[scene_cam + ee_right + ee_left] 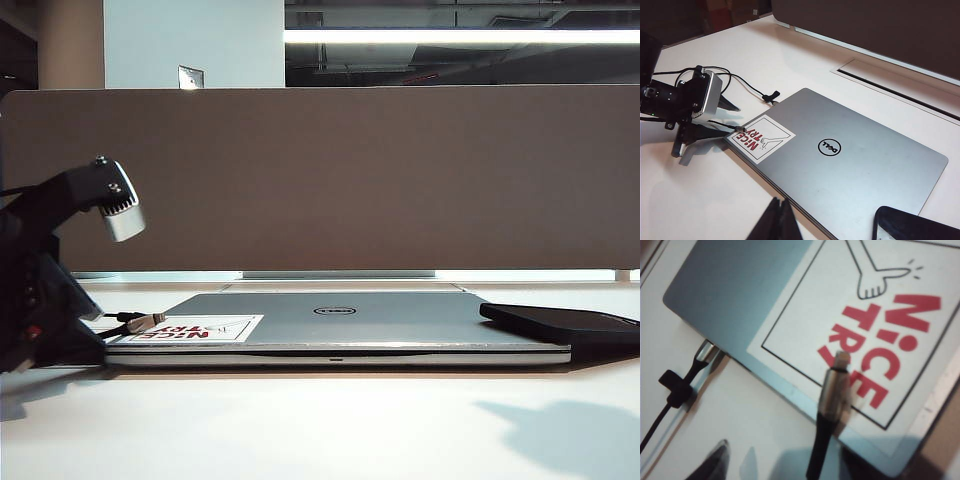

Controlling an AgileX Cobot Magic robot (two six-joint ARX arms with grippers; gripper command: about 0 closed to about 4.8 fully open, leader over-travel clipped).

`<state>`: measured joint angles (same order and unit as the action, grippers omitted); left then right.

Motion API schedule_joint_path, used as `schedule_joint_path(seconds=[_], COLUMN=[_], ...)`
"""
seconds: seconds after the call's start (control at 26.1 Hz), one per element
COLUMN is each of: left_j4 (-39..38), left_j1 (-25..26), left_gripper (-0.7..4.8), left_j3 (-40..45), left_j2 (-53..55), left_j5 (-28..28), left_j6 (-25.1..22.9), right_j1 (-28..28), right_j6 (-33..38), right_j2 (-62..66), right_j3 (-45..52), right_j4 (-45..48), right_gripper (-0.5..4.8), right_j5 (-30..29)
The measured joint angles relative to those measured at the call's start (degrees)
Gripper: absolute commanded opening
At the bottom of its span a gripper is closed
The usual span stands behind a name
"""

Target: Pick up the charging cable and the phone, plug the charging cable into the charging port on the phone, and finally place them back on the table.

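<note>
The charging cable's silvery plug tip (836, 385) rests on the "NICE TRY" sticker at the laptop's corner, also seen low in the exterior view (145, 322). Its black cord runs back between the fingers of my left gripper (785, 472), which stands open around it without pinching. The black phone (565, 322) lies flat at the laptop's right end, its corner showing in the right wrist view (915, 225). Its charging port is hidden. My right gripper (780, 212) is shut and empty, above the white table (320, 420) by the laptop's near edge.
A closed silver laptop (840, 150) fills the middle of the table. A second thin black cord (670, 395) is plugged into its side. A tall grey-brown divider (350, 180) walls off the back. A cable slot (890, 85) runs along the table behind the laptop.
</note>
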<state>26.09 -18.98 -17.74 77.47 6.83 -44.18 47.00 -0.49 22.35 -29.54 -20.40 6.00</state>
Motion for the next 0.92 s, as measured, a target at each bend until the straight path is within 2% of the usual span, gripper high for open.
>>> schedule_joint_path(seconds=[0.31,0.34,0.38,0.65,0.73,0.77,0.92], left_j4=[1.14,1.16,1.16,1.16,1.14,1.14,1.09], left_j1=[0.0,0.0,0.0,-0.02,-0.02,-0.02,-0.04], left_gripper=[2.61,2.36,1.72,1.0,0.16,-0.05,-0.06], left_j3=[0.0,0.0,0.0,0.0,0.0,0.0,0.0], left_j2=[0.31,0.31,0.31,0.31,0.31,0.31,0.31], left_j5=[-0.11,-0.11,-0.11,-0.11,-0.11,-0.11,-0.11], left_j6=[-0.17,-0.17,-0.17,-0.17,-0.17,-0.2,-0.02], right_j1=[0.0,0.0,0.0,0.0,0.0,0.0,0.0], right_j6=[0.0,0.0,0.0,0.0,0.0,0.0,0.0], right_j2=[0.0,0.0,0.0,0.0,0.0,0.0,0.0], right_j3=[0.0,0.0,0.0,0.0,0.0,0.0,0.0], right_j4=[0.0,0.0,0.0,0.0,0.0,0.0,0.0], right_gripper=[-0.02,-0.02,-0.02,-0.02,-0.02,-0.02,-0.02], right_j5=[-0.02,0.0,-0.02,-0.02,-0.02,-0.02,-0.02])
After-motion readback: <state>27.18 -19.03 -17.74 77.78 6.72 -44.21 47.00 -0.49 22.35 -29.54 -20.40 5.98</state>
